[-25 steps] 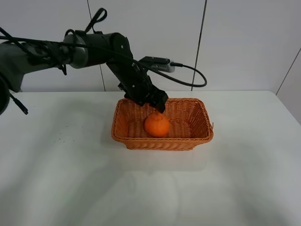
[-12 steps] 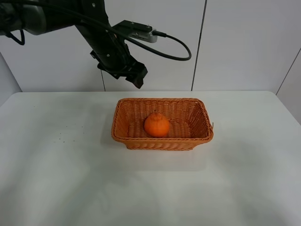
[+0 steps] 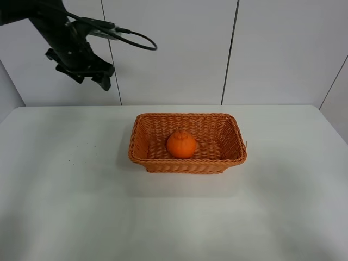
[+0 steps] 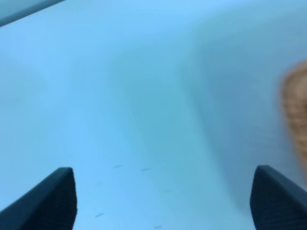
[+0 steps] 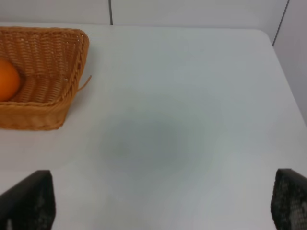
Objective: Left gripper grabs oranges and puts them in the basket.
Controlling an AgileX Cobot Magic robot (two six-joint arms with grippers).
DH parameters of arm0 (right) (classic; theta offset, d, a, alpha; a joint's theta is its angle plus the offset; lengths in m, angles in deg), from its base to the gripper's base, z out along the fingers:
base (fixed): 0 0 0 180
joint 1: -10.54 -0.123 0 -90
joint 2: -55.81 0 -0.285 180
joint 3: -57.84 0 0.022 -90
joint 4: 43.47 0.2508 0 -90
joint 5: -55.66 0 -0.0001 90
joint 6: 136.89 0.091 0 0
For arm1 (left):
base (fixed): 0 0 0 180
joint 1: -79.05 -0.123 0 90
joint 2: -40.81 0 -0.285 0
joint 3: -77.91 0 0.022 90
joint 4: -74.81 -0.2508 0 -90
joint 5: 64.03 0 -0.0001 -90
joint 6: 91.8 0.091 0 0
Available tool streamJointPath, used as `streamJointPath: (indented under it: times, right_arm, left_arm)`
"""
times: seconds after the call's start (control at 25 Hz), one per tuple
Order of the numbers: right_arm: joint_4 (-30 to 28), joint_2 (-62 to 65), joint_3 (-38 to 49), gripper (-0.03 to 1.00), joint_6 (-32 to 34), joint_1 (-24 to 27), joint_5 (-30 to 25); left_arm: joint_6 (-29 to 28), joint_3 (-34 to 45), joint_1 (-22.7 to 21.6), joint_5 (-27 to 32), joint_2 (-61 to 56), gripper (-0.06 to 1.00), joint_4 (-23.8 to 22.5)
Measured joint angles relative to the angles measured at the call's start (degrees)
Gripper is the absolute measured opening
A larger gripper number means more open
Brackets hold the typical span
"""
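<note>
The orange (image 3: 181, 144) lies inside the wicker basket (image 3: 190, 165) at the middle of the white table. My left gripper (image 3: 91, 79) is open and empty, raised high at the far left, well away from the basket. Its wrist view is blurred; it shows the two spread fingertips (image 4: 53, 197) over the bare table and a strip of the basket (image 4: 297, 112) at the edge. My right gripper (image 5: 158, 206) is open and empty above the table to the right of the basket (image 5: 53, 62); the orange (image 5: 7, 79) shows there too. The right arm is out of the exterior high view.
The white table (image 3: 272, 206) stretches all around the basket. A white panelled wall (image 3: 272, 49) stands behind it. A black cable (image 3: 136, 38) loops off the left arm.
My left gripper has risen out of the basket and swung up and to the left, empty. The orange has stayed in the basket.
</note>
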Motion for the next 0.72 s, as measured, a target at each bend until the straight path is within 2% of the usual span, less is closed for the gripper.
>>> streamJointPath:
  times: [0.16,0.36,0.48,0.72]
  right_arm:
    - [0.0,0.0,0.0,0.69,0.0,0.0,0.0]
    - [0.0,0.0,0.0,0.69,0.0,0.0,0.0]
    - [0.0,0.0,0.0,0.69,0.0,0.0,0.0]
    - [0.0,0.0,0.0,0.69,0.0,0.0,0.0]
  left_arm:
    - [0.06,0.0,-7.71,-0.27,0.0,0.84,-0.25]
    - [0.82,0.0,-14.49,-0.41,0.0,0.84,-0.36]
    - [0.84,0.0,-16.48,-0.41,0.0,0.84,0.24]
    - [0.9,3.63,-16.91,-2.41,-3.54,0.84,0.74]
